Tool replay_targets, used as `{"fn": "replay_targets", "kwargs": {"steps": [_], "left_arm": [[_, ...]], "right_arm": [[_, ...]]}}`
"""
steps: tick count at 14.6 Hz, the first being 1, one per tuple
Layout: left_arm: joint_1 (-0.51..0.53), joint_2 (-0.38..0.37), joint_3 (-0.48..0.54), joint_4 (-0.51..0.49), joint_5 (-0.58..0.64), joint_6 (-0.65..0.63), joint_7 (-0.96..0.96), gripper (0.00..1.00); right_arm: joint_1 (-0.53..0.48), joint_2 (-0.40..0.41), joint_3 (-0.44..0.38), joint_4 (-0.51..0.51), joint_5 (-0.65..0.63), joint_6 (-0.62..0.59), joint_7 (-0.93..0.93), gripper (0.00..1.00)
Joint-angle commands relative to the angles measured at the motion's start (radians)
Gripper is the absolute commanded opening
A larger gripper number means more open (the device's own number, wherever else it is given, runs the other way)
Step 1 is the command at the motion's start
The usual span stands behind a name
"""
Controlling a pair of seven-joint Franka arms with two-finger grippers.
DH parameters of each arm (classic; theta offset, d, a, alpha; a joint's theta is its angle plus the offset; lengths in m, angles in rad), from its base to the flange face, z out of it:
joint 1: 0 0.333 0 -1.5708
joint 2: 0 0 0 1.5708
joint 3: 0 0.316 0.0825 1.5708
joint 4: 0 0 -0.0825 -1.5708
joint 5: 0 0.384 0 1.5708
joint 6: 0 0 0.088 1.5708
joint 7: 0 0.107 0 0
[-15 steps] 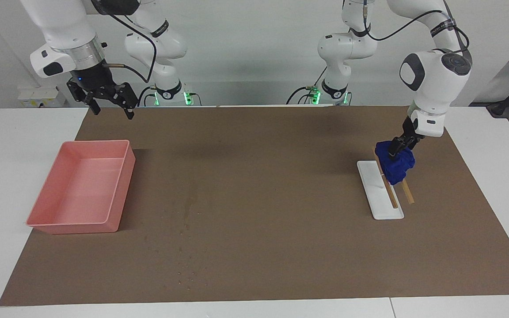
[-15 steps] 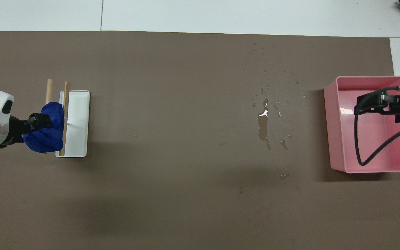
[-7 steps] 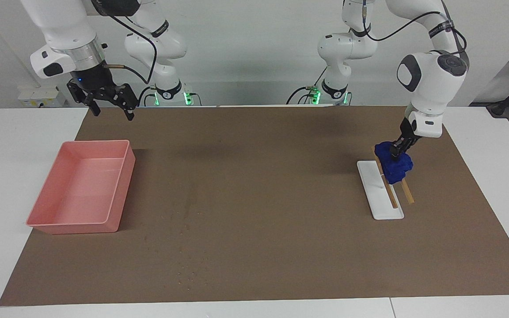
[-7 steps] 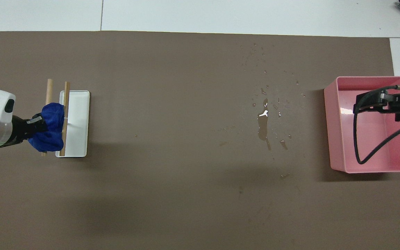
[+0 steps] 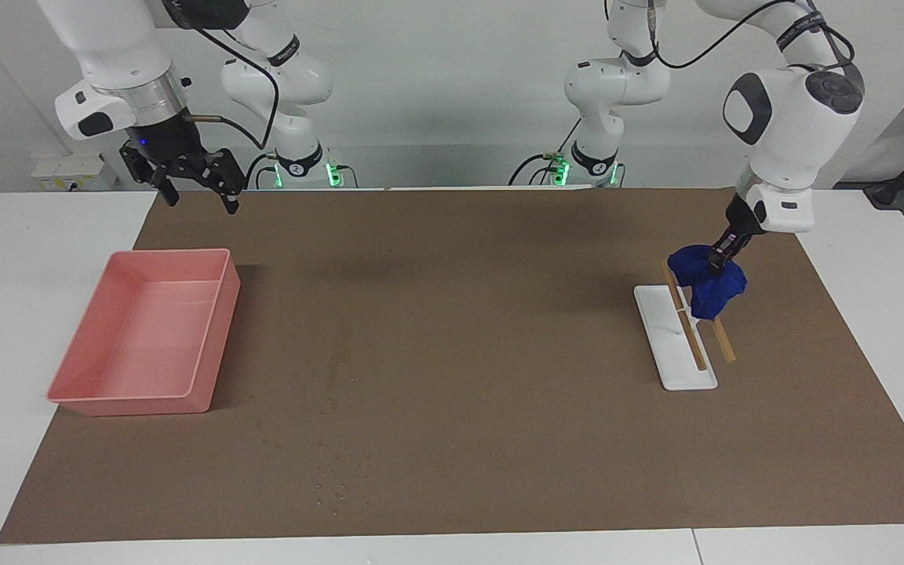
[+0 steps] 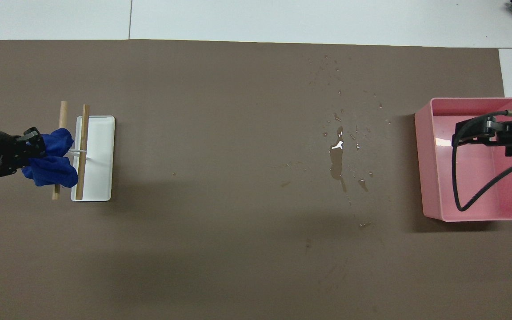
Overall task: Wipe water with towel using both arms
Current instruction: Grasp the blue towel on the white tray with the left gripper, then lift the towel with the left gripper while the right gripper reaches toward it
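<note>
A brown mat [image 5: 468,314] covers the white table. At the facing view's right, the left end effector [image 5: 719,260] is clamped on the blue towel [image 5: 709,286], held above two wooden sticks [image 5: 695,329] and a white tray [image 5: 668,345]. The right end effector [image 5: 193,188] hangs with its fingers wide apart at upper left, over the mat's edge near the pink tray [image 5: 209,329]. The water [image 6: 337,160] lies right of centre in the overhead view.

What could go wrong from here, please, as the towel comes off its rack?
The left gripper pinches only the top of the towel, so it might slip on the way to the water. The towel hangs over the rack's wooden rods and could snag them. The right gripper waits over the pink tray.
</note>
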Motion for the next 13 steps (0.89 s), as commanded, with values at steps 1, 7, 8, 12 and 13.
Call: {"fn": "replay_targets", "kwargs": {"steps": [1, 7, 8, 12, 13], "left_arm": [[-0.048, 0.009, 0.001, 0.098, -0.043, -0.105, -0.13, 0.0], [-0.126, 0.007, -0.129, 0.129, -0.132, -0.095, -0.604, 0.0], [-0.143, 0.006, -0.138, 0.14, -0.176, -0.09, -0.691, 0.0], [-0.298, 0.013, -0.164, 0.135, -0.22, 0.064, -1.081, 0.0], [-0.342, 0.015, -0.164, 0.131, -0.22, 0.116, -1.161, 0.0]], "right_arm": [[-0.003, -0.025, 0.005, -0.03, 0.037, 0.018, 0.051, 1.0], [0.014, -0.014, 0.016, -0.038, 0.049, 0.046, 0.368, 1.0], [0.04, -0.009, 0.018, -0.04, 0.051, 0.061, 0.457, 1.0], [0.109, 0.021, 0.018, -0.052, 0.153, 0.153, 0.833, 1.0], [0.124, 0.035, 0.019, -0.05, 0.177, 0.178, 0.898, 1.0]]}}
